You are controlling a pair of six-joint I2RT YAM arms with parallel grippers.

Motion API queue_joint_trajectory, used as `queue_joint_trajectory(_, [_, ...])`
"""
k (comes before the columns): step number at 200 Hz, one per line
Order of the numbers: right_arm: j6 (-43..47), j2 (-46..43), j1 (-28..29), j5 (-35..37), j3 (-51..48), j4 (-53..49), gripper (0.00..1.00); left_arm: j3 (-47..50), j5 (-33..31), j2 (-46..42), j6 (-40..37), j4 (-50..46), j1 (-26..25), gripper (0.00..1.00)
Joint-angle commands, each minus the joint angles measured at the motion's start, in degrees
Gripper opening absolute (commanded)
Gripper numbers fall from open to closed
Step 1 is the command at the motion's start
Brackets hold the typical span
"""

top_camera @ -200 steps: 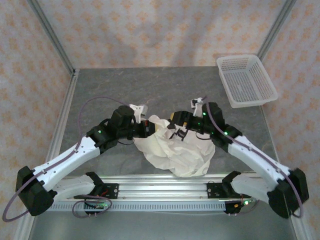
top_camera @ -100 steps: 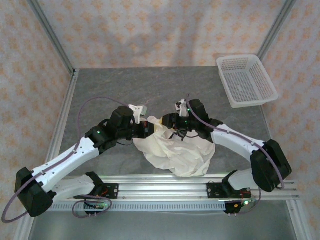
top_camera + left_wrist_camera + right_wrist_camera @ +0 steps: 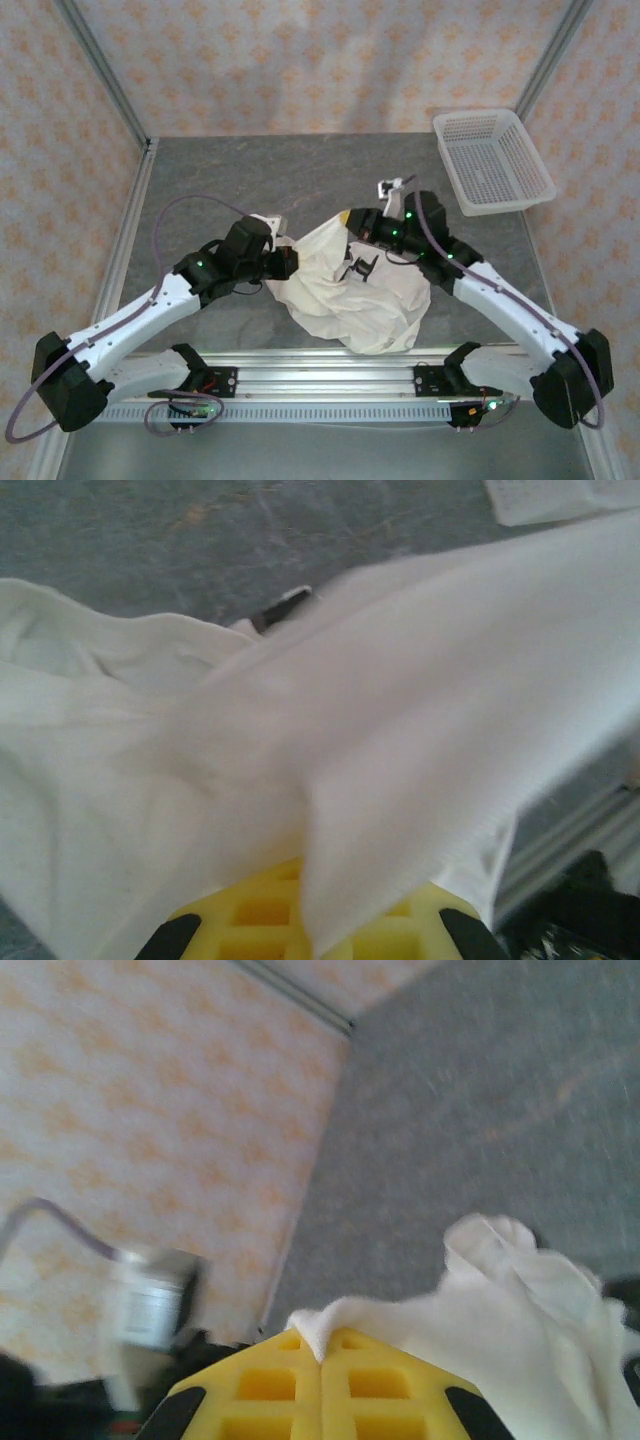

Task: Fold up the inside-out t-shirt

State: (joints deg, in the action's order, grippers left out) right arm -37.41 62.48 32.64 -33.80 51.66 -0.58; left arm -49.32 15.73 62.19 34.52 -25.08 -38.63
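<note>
The inside-out t-shirt [image 3: 350, 295] is a rumpled white heap at the near middle of the grey table [image 3: 250, 170], and its upper part is lifted and stretched between both grippers. My left gripper [image 3: 284, 262] is shut on its left edge. In the left wrist view white cloth [image 3: 400, 710] drapes over the yellow fingers [image 3: 260, 915] and hides their tips. My right gripper [image 3: 350, 219] holds the upper right part. In the right wrist view the yellow fingers [image 3: 270, 1385] are pressed together with a fold of white cloth [image 3: 480, 1305] pinched at the tips of the gripper [image 3: 321, 1352].
A white plastic mesh basket [image 3: 493, 160] stands at the back right corner. Patterned walls and metal frame posts [image 3: 105, 75] enclose the table. A metal rail [image 3: 320, 375] runs along the near edge between the arm bases.
My right gripper has shut on the shirt's edge and pulled up and back to the right. The left gripper has shifted slightly left, so the cloth now stretches between them.
</note>
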Motion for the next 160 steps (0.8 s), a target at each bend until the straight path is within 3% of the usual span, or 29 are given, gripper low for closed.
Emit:
queue_joint_trajectory(1, [1.39,-2.56,-2.41,4.22,8.79,-5.04,0.00,2.03,-5.39,2.25,-0.51,-4.68,-0.16,0.00])
queue_joint_trajectory(26, [-0.90,-0.29,-2.61,1.27,12.78,-5.98,0.00,3.27,-3.55,0.49,0.39,-0.59,-0.22,0.00])
queue_joint_trajectory(59, [-1.88,2.70,-2.29,-0.16,13.51,-6.72,0.00,-0.97,-8.86,-6.44,-7.77,-4.55,-0.22,0.48])
queue_joint_trajectory(84, [-0.10,3.50,-1.15,1.47,12.53,-7.64,0.00,-5.38,-9.29,-8.42,-14.48,-7.80,-0.40,0.52])
queue_joint_trajectory(99, [2.84,4.08,-0.35,6.24,11.86,-13.15,0.00,-7.41,-11.02,-7.04,-15.12,-10.78,-0.47,0.54])
queue_joint_trajectory(114, [3.39,5.01,-0.05,11.60,10.79,-19.95,0.17,-9.46,-13.48,-4.11,-16.08,-13.84,-1.42,0.57])
queue_joint_trajectory(121, [3.26,7.05,0.07,12.59,10.00,-22.80,0.30,-10.36,-14.23,-2.20,-16.90,-14.56,-2.32,0.59])
queue_joint_trajectory(127, [3.01,8.46,0.24,13.38,9.60,-24.21,0.35,-11.33,-14.57,-0.39,-17.56,-15.22,-3.18,0.60])
queue_joint_trajectory(160, [-0.16,14.61,1.87,15.30,3.08,-26.22,0.44,-16.79,-15.36,10.82,-22.41,-16.77,-8.68,0.64])
